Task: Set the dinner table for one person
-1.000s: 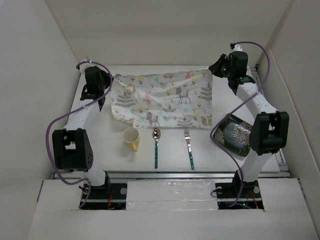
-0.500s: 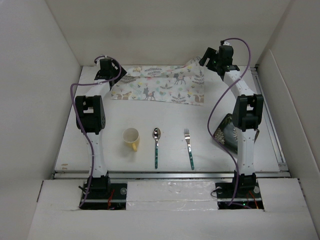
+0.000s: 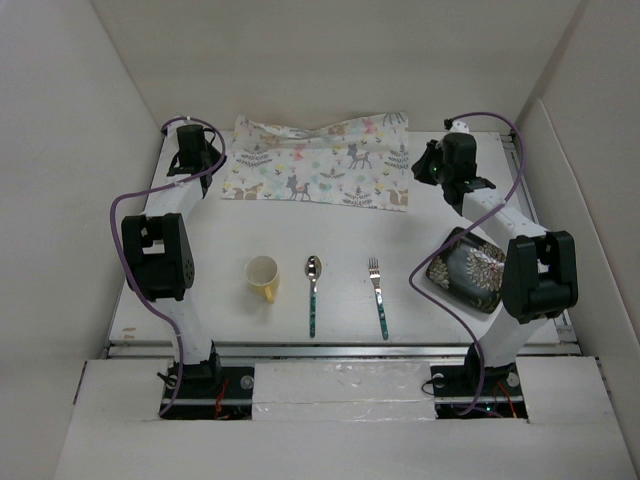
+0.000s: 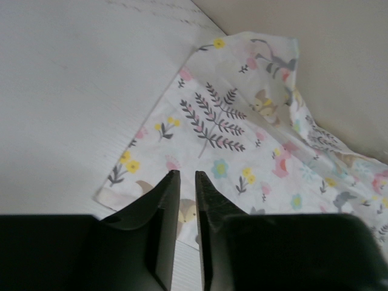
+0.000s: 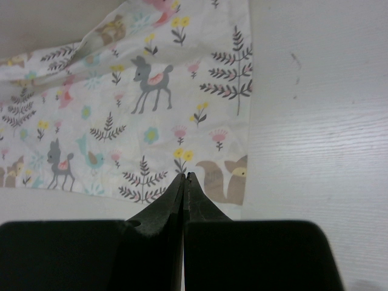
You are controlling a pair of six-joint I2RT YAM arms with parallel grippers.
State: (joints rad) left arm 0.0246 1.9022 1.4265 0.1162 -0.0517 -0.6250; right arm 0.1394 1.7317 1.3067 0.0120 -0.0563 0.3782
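The printed cloth mat [image 3: 315,165] lies spread at the back of the white dinner table [image 3: 330,235], its far edge rumpled against the back wall. My left gripper [image 3: 205,160] hovers over the mat's near-left corner [image 4: 121,182]; in its wrist view the gripper [image 4: 187,173] has a narrow gap and holds nothing. My right gripper [image 3: 427,170] is by the mat's right edge; in its wrist view the gripper [image 5: 187,174] has its jaws pressed together, empty, over the mat's near-right part [image 5: 151,121].
A yellow cup [image 3: 262,277], a spoon [image 3: 312,290] and a fork [image 3: 378,295] lie in a row near the front. A dark patterned plate [image 3: 468,270] leans at the right under the right arm. A metal rail [image 3: 340,348] runs along the near edge.
The mat went from held up between both grippers to lying at the back of the table. Both grippers have let go of it and drawn slightly back.
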